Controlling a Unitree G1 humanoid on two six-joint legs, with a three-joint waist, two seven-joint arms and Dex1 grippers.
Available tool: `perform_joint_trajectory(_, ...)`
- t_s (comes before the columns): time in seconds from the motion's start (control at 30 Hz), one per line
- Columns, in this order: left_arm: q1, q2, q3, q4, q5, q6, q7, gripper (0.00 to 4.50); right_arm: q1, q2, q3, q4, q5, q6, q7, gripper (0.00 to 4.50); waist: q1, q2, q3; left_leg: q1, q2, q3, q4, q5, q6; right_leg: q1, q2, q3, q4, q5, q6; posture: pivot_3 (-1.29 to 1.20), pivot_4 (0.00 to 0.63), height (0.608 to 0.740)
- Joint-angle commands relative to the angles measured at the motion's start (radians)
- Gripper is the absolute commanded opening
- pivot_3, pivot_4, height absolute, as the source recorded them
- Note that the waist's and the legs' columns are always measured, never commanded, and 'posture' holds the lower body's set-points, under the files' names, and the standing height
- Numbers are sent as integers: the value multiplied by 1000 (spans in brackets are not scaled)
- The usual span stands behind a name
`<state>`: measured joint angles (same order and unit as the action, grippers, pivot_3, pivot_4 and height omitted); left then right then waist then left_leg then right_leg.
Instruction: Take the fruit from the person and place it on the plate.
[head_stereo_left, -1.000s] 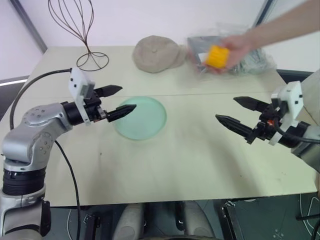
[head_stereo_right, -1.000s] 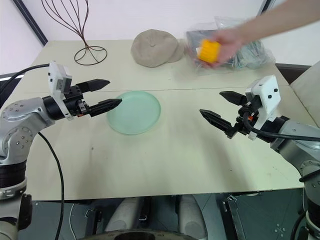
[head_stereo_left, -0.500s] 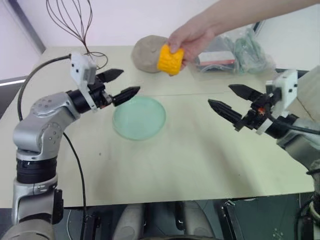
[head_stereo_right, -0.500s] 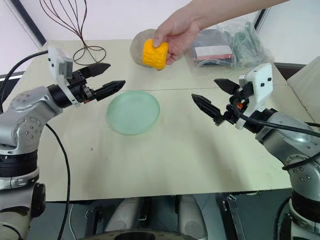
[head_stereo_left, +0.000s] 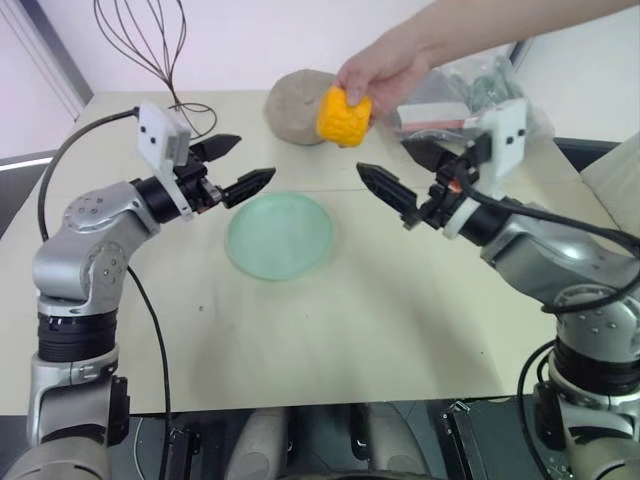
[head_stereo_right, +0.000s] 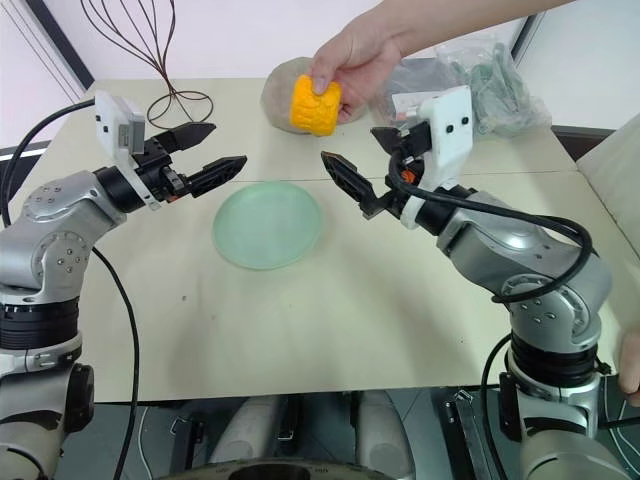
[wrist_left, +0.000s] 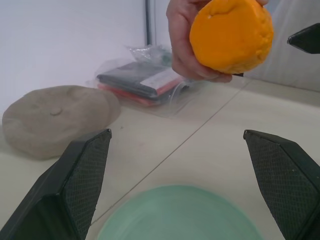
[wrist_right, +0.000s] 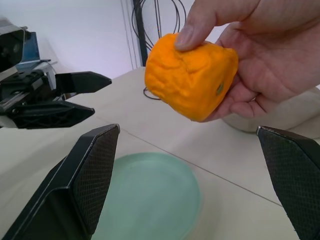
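The left claw (head_stereo_left: 238, 165) stood released beside the pale green plate (head_stereo_left: 279, 235) on the desk (head_stereo_left: 350, 320). Above, the person's hand (head_stereo_left: 385, 70) held the knobbly orange fruit (head_stereo_left: 344, 116); probably light, firm, best pinched across its bare lower flanks. The right claw (head_stereo_left: 393, 170) gaped, empty.

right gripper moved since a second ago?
Yes. The right gripper, open, has swung toward the robot's left and away from the near table edge, from well right of the plate to just beside it, under the fruit.

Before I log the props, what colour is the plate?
Pale translucent green; the plate shows best in the right eye view.
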<state>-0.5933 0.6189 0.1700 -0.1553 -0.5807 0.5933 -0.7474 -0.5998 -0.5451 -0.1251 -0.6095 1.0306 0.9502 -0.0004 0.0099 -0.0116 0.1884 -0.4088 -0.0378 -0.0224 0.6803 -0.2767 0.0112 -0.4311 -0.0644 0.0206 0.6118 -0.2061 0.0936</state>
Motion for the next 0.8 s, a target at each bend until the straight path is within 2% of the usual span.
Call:
perform_joint_trajectory(0.03,-3,13,18,-4,11,-33,-2,4438,-61,29,3,11,-14,0,-32,4500,-1,0,0,0,0,0,0,0,0,0,0,0,0,0,0,0,150,740)
perform_joint_trajectory(0.33,6,7,23,-12,21,-43,21,4438,-181,134,18,139,-56,25,-96,4500,-6,0,0,0,0,0,-1,0,0,-1,0,0,0,0,0,0,150,740)
perform_joint_trajectory(0.8,29,21,38,-32,25,-47,46,4438,-237,216,49,187,-111,54,-69,4500,-24,0,0,0,0,0,-5,0,0,-4,0,0,1,1,0,0,150,740)
